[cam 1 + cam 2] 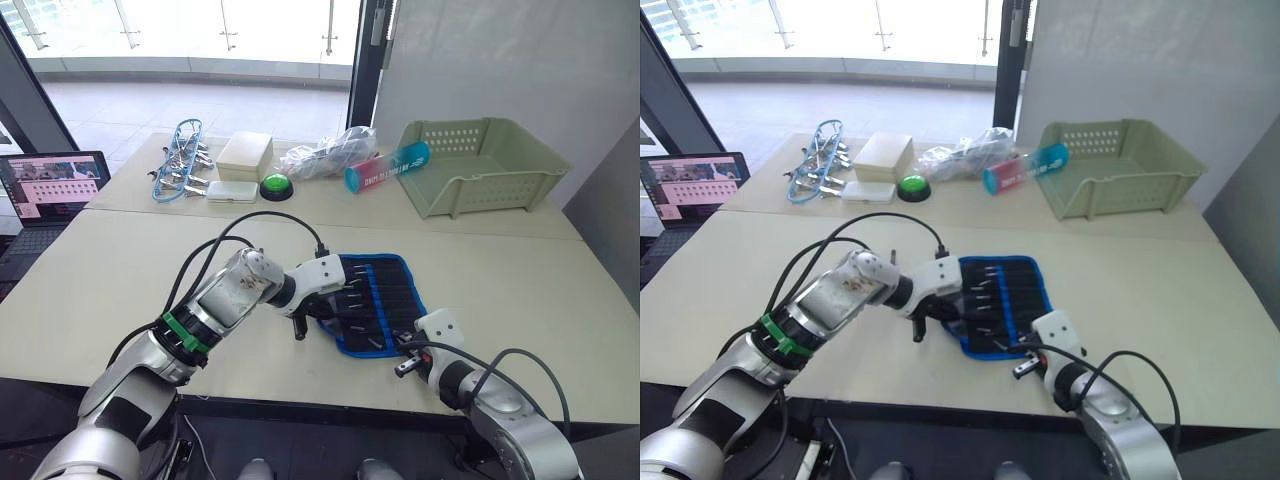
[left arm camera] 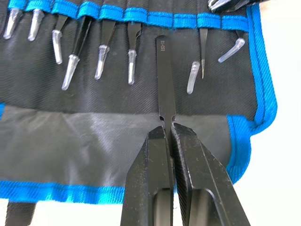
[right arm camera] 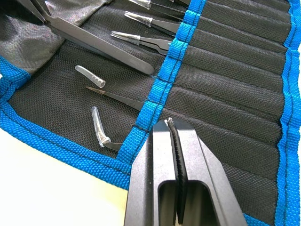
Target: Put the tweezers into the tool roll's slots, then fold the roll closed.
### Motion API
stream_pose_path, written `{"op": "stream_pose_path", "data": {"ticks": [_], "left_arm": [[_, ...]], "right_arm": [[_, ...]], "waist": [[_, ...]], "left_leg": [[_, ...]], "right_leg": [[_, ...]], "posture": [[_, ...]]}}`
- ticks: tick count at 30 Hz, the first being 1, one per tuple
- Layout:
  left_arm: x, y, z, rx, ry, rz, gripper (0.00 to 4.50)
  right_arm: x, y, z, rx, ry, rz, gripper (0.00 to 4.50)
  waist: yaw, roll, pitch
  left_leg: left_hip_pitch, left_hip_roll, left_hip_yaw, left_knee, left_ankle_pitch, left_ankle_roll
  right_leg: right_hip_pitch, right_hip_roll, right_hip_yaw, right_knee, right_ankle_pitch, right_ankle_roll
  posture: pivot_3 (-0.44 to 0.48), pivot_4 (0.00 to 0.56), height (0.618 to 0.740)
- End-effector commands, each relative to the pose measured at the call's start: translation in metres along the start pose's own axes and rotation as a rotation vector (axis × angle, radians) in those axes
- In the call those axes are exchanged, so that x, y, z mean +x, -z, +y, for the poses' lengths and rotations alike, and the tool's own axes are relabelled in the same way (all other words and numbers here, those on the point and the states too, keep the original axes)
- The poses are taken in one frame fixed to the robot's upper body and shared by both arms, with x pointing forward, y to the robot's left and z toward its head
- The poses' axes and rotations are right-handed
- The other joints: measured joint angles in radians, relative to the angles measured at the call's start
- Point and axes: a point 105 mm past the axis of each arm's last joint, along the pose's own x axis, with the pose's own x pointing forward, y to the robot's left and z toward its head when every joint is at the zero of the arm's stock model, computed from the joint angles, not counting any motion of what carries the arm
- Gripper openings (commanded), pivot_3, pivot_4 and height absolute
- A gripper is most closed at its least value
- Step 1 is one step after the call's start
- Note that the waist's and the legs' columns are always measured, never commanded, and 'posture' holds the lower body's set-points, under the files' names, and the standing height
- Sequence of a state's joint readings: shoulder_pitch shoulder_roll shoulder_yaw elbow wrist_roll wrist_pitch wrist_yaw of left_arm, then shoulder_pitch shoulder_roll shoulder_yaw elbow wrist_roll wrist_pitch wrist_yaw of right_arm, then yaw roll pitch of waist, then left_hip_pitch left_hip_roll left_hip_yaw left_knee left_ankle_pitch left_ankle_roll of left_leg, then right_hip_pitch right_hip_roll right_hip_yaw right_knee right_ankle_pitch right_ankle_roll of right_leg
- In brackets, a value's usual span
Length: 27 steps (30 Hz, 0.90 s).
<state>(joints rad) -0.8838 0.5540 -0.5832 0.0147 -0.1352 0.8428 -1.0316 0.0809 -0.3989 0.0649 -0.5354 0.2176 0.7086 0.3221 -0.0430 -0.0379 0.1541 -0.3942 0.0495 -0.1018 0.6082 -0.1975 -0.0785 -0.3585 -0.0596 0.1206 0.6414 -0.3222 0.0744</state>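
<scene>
Now the left hand [image 2: 168,129], clamped on a tweezer [image 2: 165,80], aims its end at a free slot [image 2: 162,21]; the right hand [image 3: 174,129], fingers together, pins the roll [image 1: 385,300] near the worktop's [image 1: 520,290] front edge.

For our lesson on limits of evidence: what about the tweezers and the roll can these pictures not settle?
- Held tweezers: pointed end hidden between the left gripper fingers.
- Tool roll: cut off by the right wrist view's edges.
- Slots: too small in head views to count.

Seated tweezers [image 2: 105,44] hide their handles inside the slots [image 3: 225,70]; the tool roll [image 1: 385,295] has its near corner hidden behind the right tool [image 1: 408,362].
</scene>
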Motion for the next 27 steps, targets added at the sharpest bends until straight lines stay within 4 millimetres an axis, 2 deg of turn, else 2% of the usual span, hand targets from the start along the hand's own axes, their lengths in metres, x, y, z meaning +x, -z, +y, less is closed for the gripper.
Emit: {"op": "stream_pose_path", "data": {"ticks": [1,18,22,27], "left_arm": [[-0.006,-0.007,0.006,0.025,-0.041,-0.007,0.06],[0.034,-0.029,0.004,0.141,0.009,-0.003,0.06],[0.049,-0.042,-0.008,0.164,0.049,-0.035,0.06],[0.053,-0.045,-0.010,0.179,0.063,-0.046,0.06]], "right_arm": [[0.000,0.025,-0.001,0.030,0.005,0.107,0.00],[-0.001,0.026,0.002,0.039,0.005,0.108,0.00],[-0.001,0.029,0.005,0.040,-0.001,0.130,0.00],[-0.002,0.036,0.008,0.060,-0.011,0.183,0.00]], "waist": [[0.000,0.000,0.000],[0.006,0.000,0.000],[0.007,0.000,0.000],[0.004,0.001,0.000]], "left_leg": [[0.000,0.000,0.000,0.000,0.000,0.000],[-0.001,0.000,0.000,0.002,0.000,0.000],[-0.001,0.000,0.000,0.002,0.000,0.000],[-0.002,0.000,0.000,0.001,0.000,0.000]], "right_leg": [[0.000,0.000,0.000,0.000,0.000,0.000],[0.000,0.000,0.000,0.000,0.001,-0.001],[0.000,0.000,0.000,0.000,0.001,-0.001],[0.000,0.000,0.000,0.000,0.001,-0.001]], "posture": [[0.000,0.150,0.740],[0.000,0.150,0.740],[0.000,0.150,0.740],[0.000,0.150,0.740]]}}
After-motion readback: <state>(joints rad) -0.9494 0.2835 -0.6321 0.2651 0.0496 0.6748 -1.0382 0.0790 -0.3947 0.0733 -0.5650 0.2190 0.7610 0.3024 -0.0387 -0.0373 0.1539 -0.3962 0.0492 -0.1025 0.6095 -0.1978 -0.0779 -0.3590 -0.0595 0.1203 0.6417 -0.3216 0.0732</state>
